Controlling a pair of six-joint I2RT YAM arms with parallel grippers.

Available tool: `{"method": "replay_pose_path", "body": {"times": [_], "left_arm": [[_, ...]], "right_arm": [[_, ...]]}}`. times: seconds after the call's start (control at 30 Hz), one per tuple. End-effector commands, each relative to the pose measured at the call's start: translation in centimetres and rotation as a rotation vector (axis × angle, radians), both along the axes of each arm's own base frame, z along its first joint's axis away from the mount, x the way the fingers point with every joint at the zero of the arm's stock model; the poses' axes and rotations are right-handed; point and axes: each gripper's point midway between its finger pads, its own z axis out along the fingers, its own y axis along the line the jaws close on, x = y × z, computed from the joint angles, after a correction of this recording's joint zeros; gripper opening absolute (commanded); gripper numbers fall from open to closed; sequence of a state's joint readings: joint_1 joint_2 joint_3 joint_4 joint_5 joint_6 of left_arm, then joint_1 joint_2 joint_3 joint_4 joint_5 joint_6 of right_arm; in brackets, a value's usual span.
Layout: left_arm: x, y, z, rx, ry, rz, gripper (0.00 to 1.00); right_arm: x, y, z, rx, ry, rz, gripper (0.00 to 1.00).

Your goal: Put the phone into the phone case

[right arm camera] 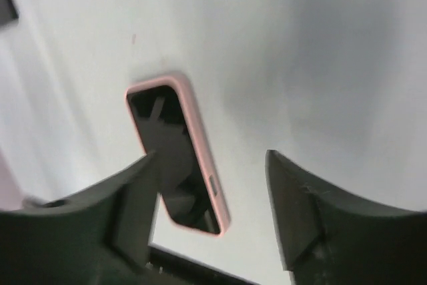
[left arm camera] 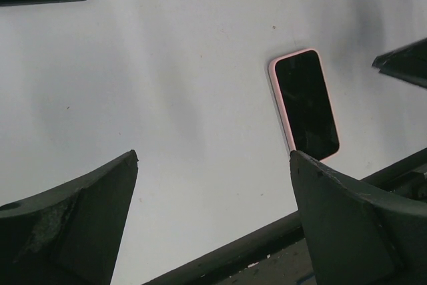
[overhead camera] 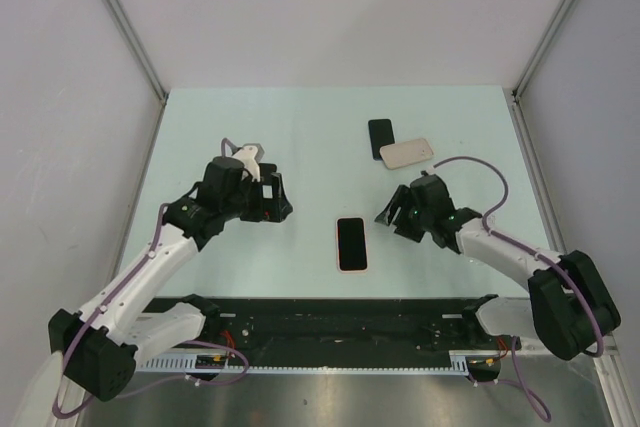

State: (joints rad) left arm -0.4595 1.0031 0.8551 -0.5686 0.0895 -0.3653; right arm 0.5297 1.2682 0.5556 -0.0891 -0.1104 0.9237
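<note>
The phone (overhead camera: 352, 244) is lying flat, screen up. It is sitting on the bench (overhead camera: 250, 127) near the middle of its near edge, with its own pink frame showing all around the dark screen. The left gripper (overhead camera: 278, 197) is hovering to the left of the phone with its fingers (left arm camera: 80, 218) spread wide, holding nothing. The right gripper (overhead camera: 392, 213) is hanging just to the right of the phone, its fingers (right arm camera: 300, 211) standing apart, and nothing is clamped between them. A second black phone (overhead camera: 380, 137) is lying toward the far right of the bench, and a beige case (overhead camera: 405, 153) is lying right beside it.
</note>
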Motion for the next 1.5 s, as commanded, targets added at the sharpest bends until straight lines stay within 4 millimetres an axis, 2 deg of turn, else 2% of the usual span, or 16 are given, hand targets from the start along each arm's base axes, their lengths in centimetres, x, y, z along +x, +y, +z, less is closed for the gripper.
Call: {"method": "replay_pose_path", "body": {"times": [0.0,0.03,0.07,0.1,0.13,0.2,0.3,0.4,0.53,0.73,0.83,0.93,1.03,1.13,1.3,1.47], "left_arm": [[0.3,0.0,1.7,-0.021,-0.064,-0.008,0.99],[0.1,0.0,2.0,-0.030,-0.072,-0.012,0.99],[0.1,0.0,2.1,-0.035,-0.078,-0.012,0.99],[0.1,-0.1,2.2,-0.041,-0.084,-0.016,0.99],[-0.1,-0.1,2.3,-0.047,-0.089,-0.017,0.99],[-0.1,-0.1,2.3,-0.050,-0.090,-0.020,0.99],[-0.1,-0.3,2.3,-0.056,-0.085,-0.029,0.99],[-0.2,-0.5,2.3,-0.061,-0.083,-0.036,0.99],[-0.3,-0.3,2.4,-0.059,-0.089,-0.033,0.99],[-0.2,-0.5,2.3,-0.061,-0.086,-0.037,0.99],[-0.2,-0.5,2.4,-0.062,-0.088,-0.037,0.99],[-0.2,-0.6,2.4,-0.065,-0.090,-0.042,0.99],[-0.3,-0.7,2.4,-0.069,-0.090,-0.049,0.98],[-0.2,-0.7,2.4,-0.069,-0.088,-0.050,0.98],[-0.3,-0.7,2.2,-0.069,-0.083,-0.048,0.98],[-0.5,-1.5,2.7,-0.100,-0.092,-0.088,0.95]], "right_arm": [[2.5,-8.3,1.7,-0.381,-0.042,-0.102,0.78],[2.0,-10.1,1.4,-0.447,0.011,-0.110,0.83],[3.0,-11.6,2.4,-0.473,0.005,-0.144,0.87],[3.1,-13.1,2.4,-0.522,0.020,-0.154,0.89],[2.5,-14.1,2.1,-0.556,0.065,-0.149,0.90],[2.8,-16.2,2.1,-0.582,0.106,-0.190,0.94],[2.1,-19.3,1.2,-0.679,0.202,-0.208,0.99],[1.0,-21.6,0.0,-0.741,0.303,-0.232,1.00],[0.9,-22.2,-0.9,-0.751,0.346,-0.242,1.00],[0.6,-24.3,-1.8,-0.794,0.408,-0.267,1.00],[1.2,-24.0,-2.6,-0.724,0.409,-0.220,1.00],[1.5,-25.2,-3.3,-0.708,0.422,-0.229,1.00],[1.7,-25.6,-3.8,-0.716,0.449,-0.218,1.00],[1.7,-25.0,-4.8,-0.686,0.478,-0.176,1.00],[2.2,-23.4,-5.2,-0.605,0.459,-0.123,0.87],[3.1,-21.0,-4.2,-0.503,0.391,-0.068,0.60]]}}
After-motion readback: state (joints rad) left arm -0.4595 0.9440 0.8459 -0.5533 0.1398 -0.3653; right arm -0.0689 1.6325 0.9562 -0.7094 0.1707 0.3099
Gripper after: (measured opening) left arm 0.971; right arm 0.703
